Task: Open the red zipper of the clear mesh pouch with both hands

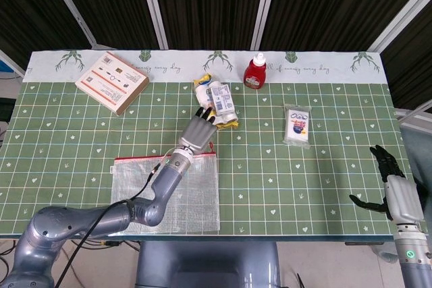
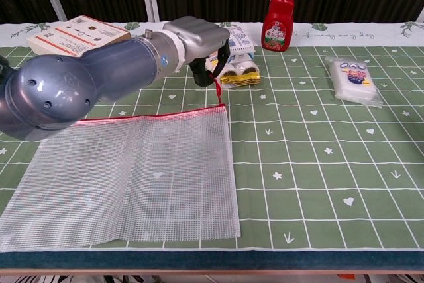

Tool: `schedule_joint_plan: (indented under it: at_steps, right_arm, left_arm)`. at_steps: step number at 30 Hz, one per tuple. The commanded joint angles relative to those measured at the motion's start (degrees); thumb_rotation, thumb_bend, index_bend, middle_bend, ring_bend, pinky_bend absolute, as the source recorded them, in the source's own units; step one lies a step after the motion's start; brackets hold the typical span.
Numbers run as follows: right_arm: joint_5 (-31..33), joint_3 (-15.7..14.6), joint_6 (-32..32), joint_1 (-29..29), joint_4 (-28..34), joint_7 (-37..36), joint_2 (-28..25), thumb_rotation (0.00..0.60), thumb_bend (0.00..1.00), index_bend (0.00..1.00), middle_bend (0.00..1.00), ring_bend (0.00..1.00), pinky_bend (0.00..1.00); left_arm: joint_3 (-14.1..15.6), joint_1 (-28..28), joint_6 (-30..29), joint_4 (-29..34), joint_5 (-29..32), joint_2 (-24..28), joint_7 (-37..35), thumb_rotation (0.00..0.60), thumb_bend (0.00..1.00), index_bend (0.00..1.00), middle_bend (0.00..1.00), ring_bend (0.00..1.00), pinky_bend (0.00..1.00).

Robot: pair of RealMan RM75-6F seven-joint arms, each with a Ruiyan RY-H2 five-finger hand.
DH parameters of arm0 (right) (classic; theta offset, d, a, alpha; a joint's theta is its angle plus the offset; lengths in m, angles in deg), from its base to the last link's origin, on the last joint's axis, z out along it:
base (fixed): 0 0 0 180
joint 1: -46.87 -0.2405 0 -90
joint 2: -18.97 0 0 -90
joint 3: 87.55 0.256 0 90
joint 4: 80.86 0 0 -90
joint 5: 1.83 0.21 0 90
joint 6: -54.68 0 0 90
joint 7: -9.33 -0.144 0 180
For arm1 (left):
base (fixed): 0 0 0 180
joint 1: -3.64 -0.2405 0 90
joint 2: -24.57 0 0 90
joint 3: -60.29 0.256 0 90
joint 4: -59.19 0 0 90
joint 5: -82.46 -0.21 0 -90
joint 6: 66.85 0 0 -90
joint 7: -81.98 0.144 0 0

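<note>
The clear mesh pouch (image 1: 169,190) (image 2: 132,177) lies flat near the table's front left. Its red zipper (image 1: 142,159) (image 2: 146,117) runs along the far edge and looks closed. My left hand (image 1: 199,133) (image 2: 199,41) hovers above the pouch's far right corner, fingers curled down. It pinches the red zipper pull (image 2: 218,94), whose cord hangs taut to that corner. My right hand (image 1: 391,180) shows only in the head view. It is over the table's front right corner, fingers spread and holding nothing, far from the pouch.
A cardboard box (image 1: 111,81) (image 2: 76,34) sits at the back left. Snack packs (image 1: 217,104) (image 2: 232,54) lie just beyond my left hand. A red bottle (image 1: 255,72) (image 2: 278,18) stands at the back, with a white packet (image 1: 297,125) (image 2: 354,81) to its right.
</note>
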Motion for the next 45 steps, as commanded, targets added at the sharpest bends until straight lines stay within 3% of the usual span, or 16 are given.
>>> schedule_joint_plan:
  at_steps: [1, 9, 14, 20, 22, 28, 38, 45]
  right_arm:
    - [0.1, 0.1, 0.2, -0.1, 0.5, -0.1, -0.4, 0.600, 0.19, 0.00, 0.00, 0.00, 0.21]
    - [1.5, 0.6, 2.0, -0.8, 5.3, 0.4, -2.6, 0.600, 0.20, 0.00, 0.00, 0.00, 0.21]
    - [7.4, 3.7, 5.6, -2.9, 12.8, -1.2, -4.7, 0.600, 0.27, 0.02, 0.00, 0.00, 0.21]
    - [18.8, 8.8, 12.7, -8.1, 22.4, -1.1, -7.7, 0.600, 0.29, 0.13, 0.00, 0.00, 0.21]
    - [25.8, 11.4, 16.3, -11.3, 26.1, -0.4, -9.0, 0.600, 0.30, 0.15, 0.00, 0.00, 0.21]
    - [41.6, 15.3, 21.1, -19.9, 30.2, 3.5, -9.9, 0.600, 0.31, 0.18, 0.00, 0.00, 0.21]
    - [62.0, 16.5, 18.4, -32.9, 30.6, 10.4, -3.3, 0.600, 0.32, 0.23, 0.00, 0.00, 0.21]
    - [69.5, 17.5, 14.1, -38.2, 29.8, 12.3, 1.6, 0.600, 0.33, 0.29, 0.00, 0.00, 0.21]
  left_arm:
    - [-1.2, 0.6, -1.5, 3.8, -1.4, 2.6, 0.3, 0.600, 0.47, 0.61, 0.29, 0.05, 0.12]
    - [-3.6, 2.7, -2.9, 9.7, -2.5, 6.1, 1.1, 0.600, 0.47, 0.61, 0.29, 0.05, 0.12]
    - [-5.3, 4.6, -3.4, 12.2, -2.3, 7.3, 1.8, 0.600, 0.48, 0.61, 0.29, 0.05, 0.12]
    - [-7.0, 6.8, -4.3, 15.0, -1.6, 8.0, 2.7, 0.600, 0.48, 0.61, 0.29, 0.05, 0.12]
    - [-7.3, 7.6, -4.7, 15.9, -1.2, 8.1, 3.1, 0.600, 0.48, 0.61, 0.29, 0.05, 0.12]
    - [-7.7, 8.9, -5.9, 17.7, -0.1, 8.5, 3.9, 0.600, 0.48, 0.61, 0.29, 0.05, 0.12]
    - [-8.6, 11.0, -6.8, 18.8, 2.2, 8.7, 4.0, 0.600, 0.48, 0.61, 0.29, 0.05, 0.12]
    - [-8.6, 12.0, -7.1, 19.2, 3.1, 9.3, 3.8, 0.600, 0.48, 0.61, 0.29, 0.05, 0.12]
